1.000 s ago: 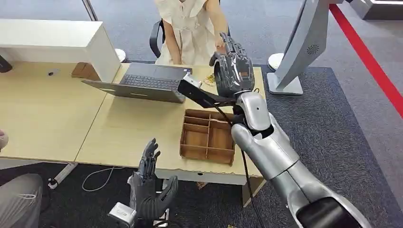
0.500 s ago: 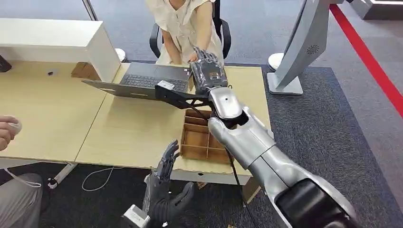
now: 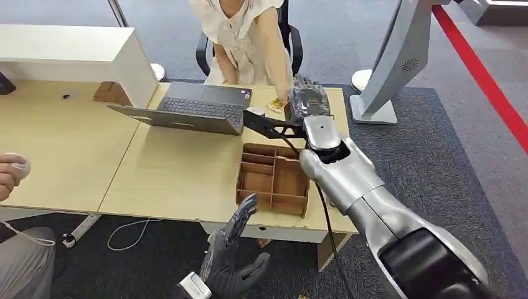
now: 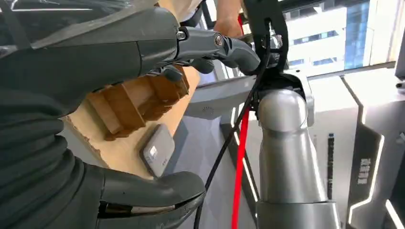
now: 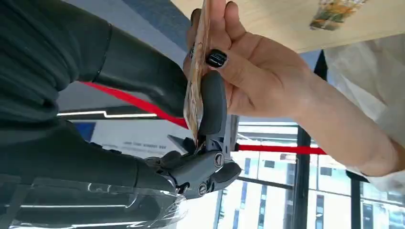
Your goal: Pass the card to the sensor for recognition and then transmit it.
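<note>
The robot's right hand [image 3: 309, 99] reaches across the pale wooden desk [image 3: 168, 168] toward the person in a cream dress [image 3: 244, 37] seated at the far edge, at about twelve o'clock from the robot. In the right wrist view the thin printed card [image 5: 195, 90] stands edge-on between the hand's thick grey thumb and its dark fingers [image 5: 212, 102], which close on it. The person's hand [image 5: 248, 67], with dark painted nails, grips the same card from the other side, so both hold it at once. In the head view the card itself is too small to make out at the hand.

A small patterned card-like item [image 3: 274, 104] lies flat on the desk at about nine o'clock from the right hand, just beside it. An open grey laptop [image 3: 187, 107] sits further out at nine o'clock. A brown wooden tray with compartments [image 3: 273, 179] rests near the desk's front edge, at six o'clock from the right hand.

The robot's left hand [image 3: 233, 261] hangs below the desk's front edge, over dark carpet, fingers spread wide and holding nothing. Another person's hand [image 3: 12, 171] shows at the left edge of the head view.
</note>
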